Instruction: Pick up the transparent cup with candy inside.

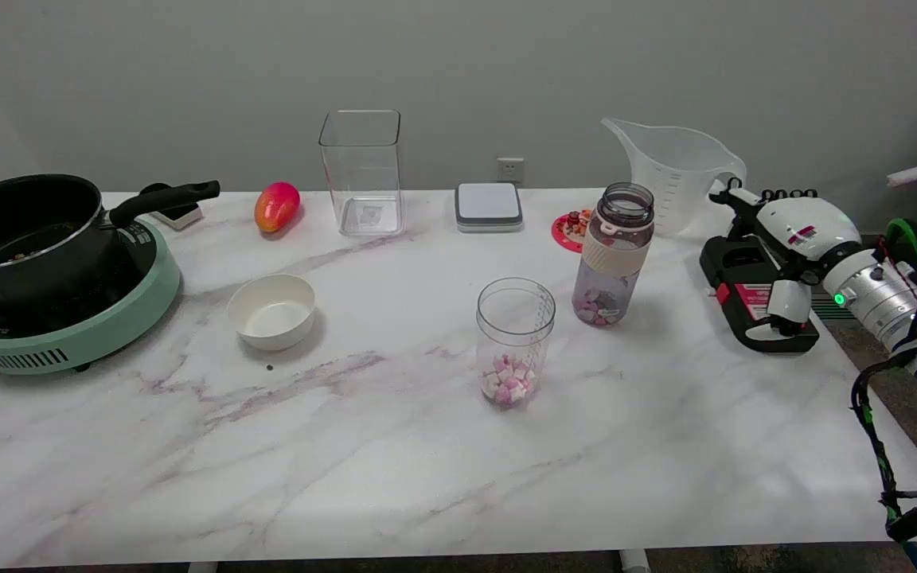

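A white marble table [395,477] with grey and purplish veins filled most of the view, backed by a plain grey wall [458,64] with a socket [510,169] low on it. At the table's far left sat a green hotplate [68,326] carrying a black pot [25,231], its handle aimed toward the cup side. Away from the cup, at the right edge, the right hand [777,263] hung over a black device; its fingers were curled downward, and whether they touched or held anything could not be told.

Behind the cup and to its right stood a measuring jug [677,175]; behind and to its left, a tall square clear container [361,171]. Just behind-right of the cup stood a bottle [614,255] with some candy in its bottom.

The cup [514,341] stood upright near the table's middle, long axis vertical, open mouth up, pink and white candy [509,383] piled at its base. Left of it lay a white bowl [271,310]. Far behind were a grey-rimmed lid [489,205] and a red-orange mango [276,206].
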